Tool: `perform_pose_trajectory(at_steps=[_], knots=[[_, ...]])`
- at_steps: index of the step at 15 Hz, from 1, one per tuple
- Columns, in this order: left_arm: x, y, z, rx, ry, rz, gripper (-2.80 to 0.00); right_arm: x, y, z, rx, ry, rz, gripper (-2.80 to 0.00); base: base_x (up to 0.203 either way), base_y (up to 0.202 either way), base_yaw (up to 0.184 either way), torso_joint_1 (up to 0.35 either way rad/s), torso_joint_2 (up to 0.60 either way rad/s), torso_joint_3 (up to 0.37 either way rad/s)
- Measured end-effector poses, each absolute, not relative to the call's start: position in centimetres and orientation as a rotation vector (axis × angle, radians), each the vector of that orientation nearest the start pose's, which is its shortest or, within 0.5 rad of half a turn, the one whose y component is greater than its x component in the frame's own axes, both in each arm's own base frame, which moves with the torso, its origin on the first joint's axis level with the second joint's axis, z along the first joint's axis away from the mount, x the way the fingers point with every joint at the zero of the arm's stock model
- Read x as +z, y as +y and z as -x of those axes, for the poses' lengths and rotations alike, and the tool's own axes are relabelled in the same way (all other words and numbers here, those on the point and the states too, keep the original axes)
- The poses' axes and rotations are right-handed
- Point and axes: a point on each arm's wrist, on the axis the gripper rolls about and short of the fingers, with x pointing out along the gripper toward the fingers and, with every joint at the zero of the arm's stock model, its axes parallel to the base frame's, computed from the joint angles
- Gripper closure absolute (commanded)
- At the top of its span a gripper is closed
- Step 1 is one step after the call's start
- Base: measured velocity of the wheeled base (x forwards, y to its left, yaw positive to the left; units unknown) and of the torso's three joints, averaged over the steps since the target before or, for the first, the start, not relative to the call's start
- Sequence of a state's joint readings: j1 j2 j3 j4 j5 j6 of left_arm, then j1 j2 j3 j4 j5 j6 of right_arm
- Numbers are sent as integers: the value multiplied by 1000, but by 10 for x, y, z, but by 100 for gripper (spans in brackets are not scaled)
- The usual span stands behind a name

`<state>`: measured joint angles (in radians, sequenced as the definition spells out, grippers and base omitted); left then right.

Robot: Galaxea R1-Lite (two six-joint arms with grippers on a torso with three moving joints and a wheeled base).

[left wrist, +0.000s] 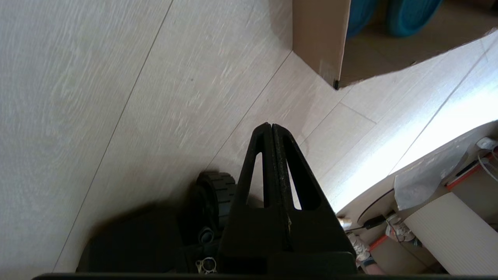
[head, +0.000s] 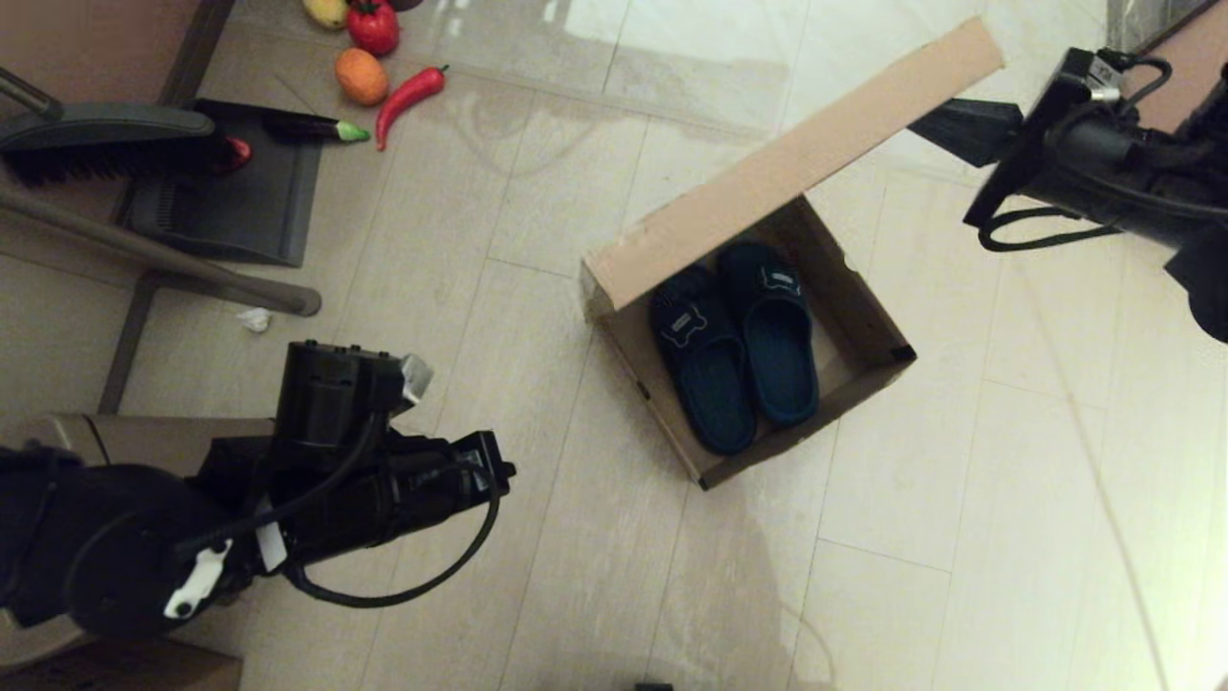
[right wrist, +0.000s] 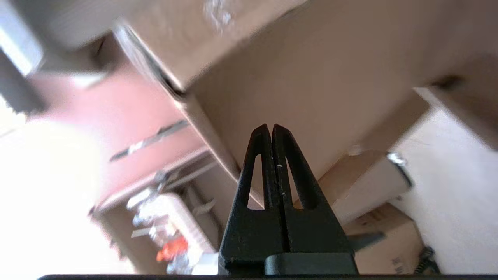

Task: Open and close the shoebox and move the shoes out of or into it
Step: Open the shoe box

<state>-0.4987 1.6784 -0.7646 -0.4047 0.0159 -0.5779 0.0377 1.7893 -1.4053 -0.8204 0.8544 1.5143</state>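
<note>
Pale wood-look floor (head: 537, 365), glare at far edge; dark dustpan (head: 240, 192) w/ toy veg beside.

I see the shoebox (head: 854, 369) as plain matt brown cardboard, its raised lid (head: 796, 158) the same dull paperboard. The shoes (head: 739, 345) inside look like soft matt navy rubber. My left hand (left wrist: 271, 126) and right hand (right wrist: 271, 126) both show matt black plastic fingers, faintly grainy on the inner faces. The floor (head: 537, 288) is pale wood-grain tile with a glossy sheen.
</note>
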Motion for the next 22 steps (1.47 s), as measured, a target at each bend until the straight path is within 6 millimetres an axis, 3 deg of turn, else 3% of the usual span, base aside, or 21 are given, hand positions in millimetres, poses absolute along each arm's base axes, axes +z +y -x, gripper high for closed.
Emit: perform_pose_trajectory(at_steps=[2, 5, 10, 15, 18, 20, 22], knots=[[156, -135, -250, -312, 614, 423, 0, 345, 52, -359, 1049, 344, -1193, 0, 0, 0, 0, 0, 0, 0], [152, -130, -243, -302, 626, 420, 0, 339, 90, -397, 1091, 374, -1190, 0, 0, 0, 0, 0, 0, 0], [144, -119, -227, -263, 649, 403, 0, 287, 143, -449, 1069, 301, -1062, 0, 0, 0, 0, 0, 0, 0], [142, -115, -220, -257, 657, 399, 0, 249, 159, -466, 978, 291, -888, 0, 0, 0, 0, 0, 0, 0], [141, -113, -216, -251, 660, 395, 0, 232, 185, -467, 939, 192, -723, 0, 0, 0, 0, 0, 0, 0], [139, -110, -210, -234, 664, 387, 0, 234, 203, -462, 916, 28, -640, 0, 0, 0, 0, 0, 0, 0], [137, -108, -206, -230, 669, 384, 0, 248, 207, -455, 914, -59, -646, 0, 0, 0, 0, 0, 0, 0]])
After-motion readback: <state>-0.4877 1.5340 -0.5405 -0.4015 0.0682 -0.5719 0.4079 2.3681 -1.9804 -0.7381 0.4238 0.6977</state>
